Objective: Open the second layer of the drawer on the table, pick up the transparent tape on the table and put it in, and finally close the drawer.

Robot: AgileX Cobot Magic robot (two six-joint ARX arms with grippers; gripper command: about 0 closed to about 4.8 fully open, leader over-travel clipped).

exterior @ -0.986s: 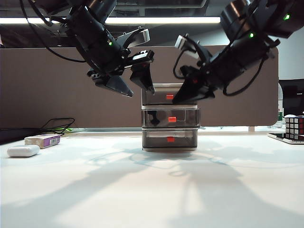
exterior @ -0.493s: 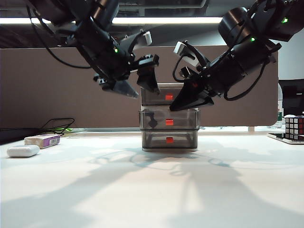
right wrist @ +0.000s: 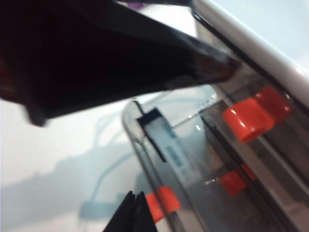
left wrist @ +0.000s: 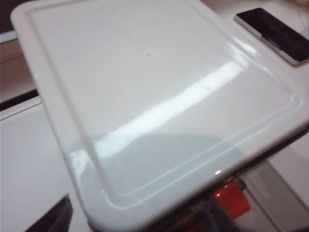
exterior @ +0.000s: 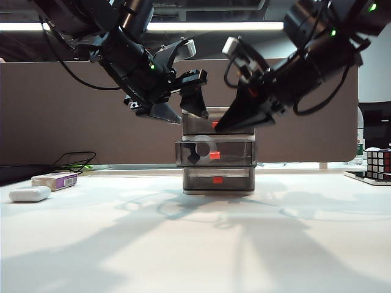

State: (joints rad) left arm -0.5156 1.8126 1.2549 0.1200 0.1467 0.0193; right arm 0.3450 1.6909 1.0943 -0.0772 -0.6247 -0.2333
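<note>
Second layer (exterior: 214,152) has slid further out of the drawer (exterior: 218,149), tape (exterior: 199,150) now inside. Left gripper (exterior: 178,110) above unit, jaws wide, empty. Right gripper (exterior: 235,119) at top tier front; jaws' state unclear. Closing remains.

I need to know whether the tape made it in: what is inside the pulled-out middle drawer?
Inside the second layer, the transparent tape shows through the smoky front, black clip visible. The drawer's rear is covered. Both left gripper and right gripper hover above.
</note>
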